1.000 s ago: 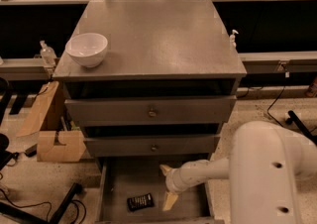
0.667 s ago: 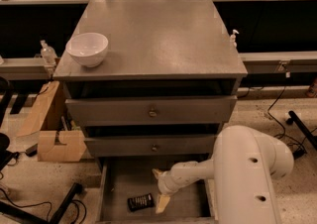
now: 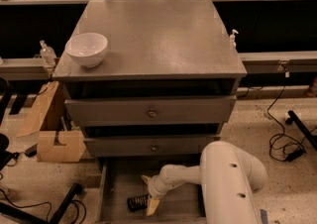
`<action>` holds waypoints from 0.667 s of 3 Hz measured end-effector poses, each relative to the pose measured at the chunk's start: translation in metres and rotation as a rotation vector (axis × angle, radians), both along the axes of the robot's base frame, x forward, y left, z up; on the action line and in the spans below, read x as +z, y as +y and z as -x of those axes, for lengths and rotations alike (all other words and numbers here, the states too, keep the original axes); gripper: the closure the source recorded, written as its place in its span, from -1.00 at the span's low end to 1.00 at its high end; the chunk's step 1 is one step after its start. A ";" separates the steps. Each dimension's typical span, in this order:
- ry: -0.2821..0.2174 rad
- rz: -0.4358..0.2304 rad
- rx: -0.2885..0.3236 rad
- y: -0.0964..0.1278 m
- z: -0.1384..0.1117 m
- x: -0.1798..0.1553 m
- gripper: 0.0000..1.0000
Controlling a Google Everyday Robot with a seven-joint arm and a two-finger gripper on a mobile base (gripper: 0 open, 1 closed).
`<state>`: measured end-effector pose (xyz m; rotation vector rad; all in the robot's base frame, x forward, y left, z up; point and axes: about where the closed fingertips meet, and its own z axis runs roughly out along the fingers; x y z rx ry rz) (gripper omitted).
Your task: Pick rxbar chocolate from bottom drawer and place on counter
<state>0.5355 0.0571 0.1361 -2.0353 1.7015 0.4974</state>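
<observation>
The rxbar chocolate (image 3: 137,202) is a small dark bar lying flat on the floor of the open bottom drawer (image 3: 117,184), near its front left. My gripper (image 3: 150,194) reaches down into the drawer from the right on a white arm, right beside the bar's right end, with one pale finger (image 3: 152,206) pointing down next to the bar and the other higher up behind it. The bar lies on the drawer floor. The grey metal counter (image 3: 158,34) is the cabinet top above.
A white bowl (image 3: 86,48) stands at the counter's front left corner. Two closed drawer fronts with knobs (image 3: 152,113) sit above the open drawer. A cardboard box (image 3: 58,144) lies on the floor at left; cables (image 3: 282,143) lie at right. My white arm housing (image 3: 230,188) covers the drawer's right side.
My gripper has moved left across the drawer, from a gap to the right of the bar to right beside the bar's end. The bar has not moved.
</observation>
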 end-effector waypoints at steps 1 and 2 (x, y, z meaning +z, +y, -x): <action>0.023 -0.016 0.020 0.014 0.002 -0.016 -1.00; 0.051 0.000 0.054 0.032 0.009 -0.037 -0.65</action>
